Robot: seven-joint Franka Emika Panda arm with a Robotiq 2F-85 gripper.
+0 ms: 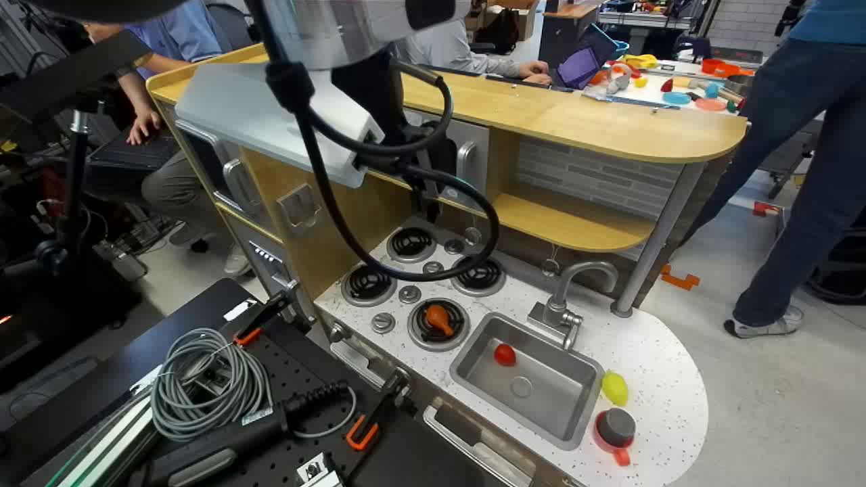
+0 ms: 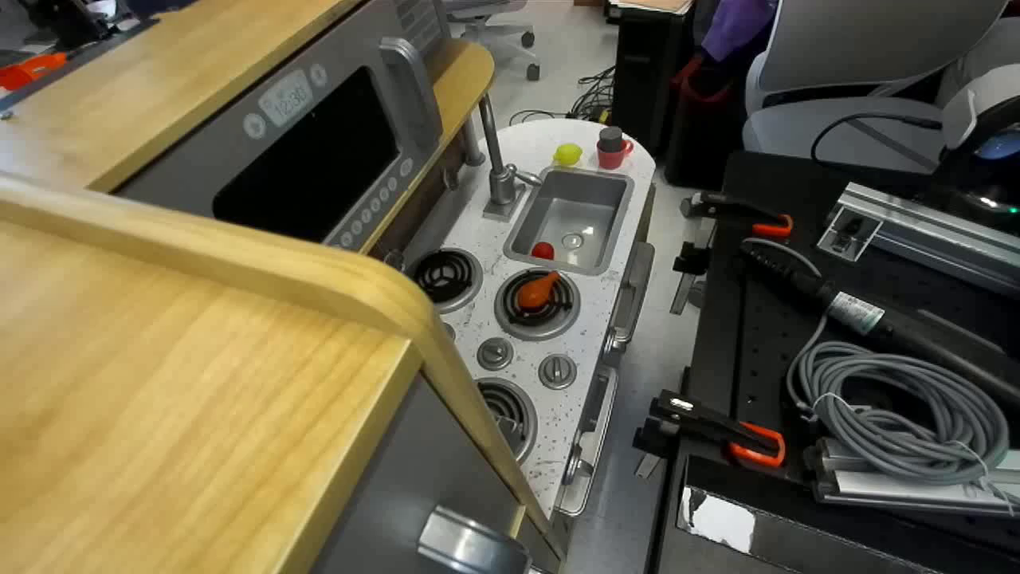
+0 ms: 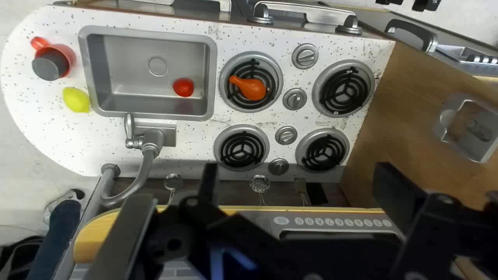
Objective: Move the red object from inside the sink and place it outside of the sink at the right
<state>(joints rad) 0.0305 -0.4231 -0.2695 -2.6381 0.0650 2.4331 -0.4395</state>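
- Gripper (image 3: 296,175): fingers spread wide, nothing btwn them in the wrist view; looks ready for a reach, I'd say.
- Arm (image 1: 338,34): in an exterior view it hangs high over the toy stove (image 1: 409,294), gripper end roughly down, cable (image 1: 406,276) looping loose; well apart from the sink (image 1: 548,399). Watch that loop on the swing over.
- Toy tomato (image 3: 183,87) (prob.; red, round anyway): on the sink floor, near the stove-side wall, toward the faucet (image 3: 153,138). Best come straight down, fingers turned so both fit w/o scraping walls; pinch at its middle, gently, b/c it may roll.
- Then lift clear abv. the rim before going sideways, wide of the faucet.
- Counter (image 3: 66,144): "right" is prob. the rounded end w/ toy lemon (image 3: 76,100) & red mug (image 3: 69,56); lower till it touches, apart from both, release slowly.
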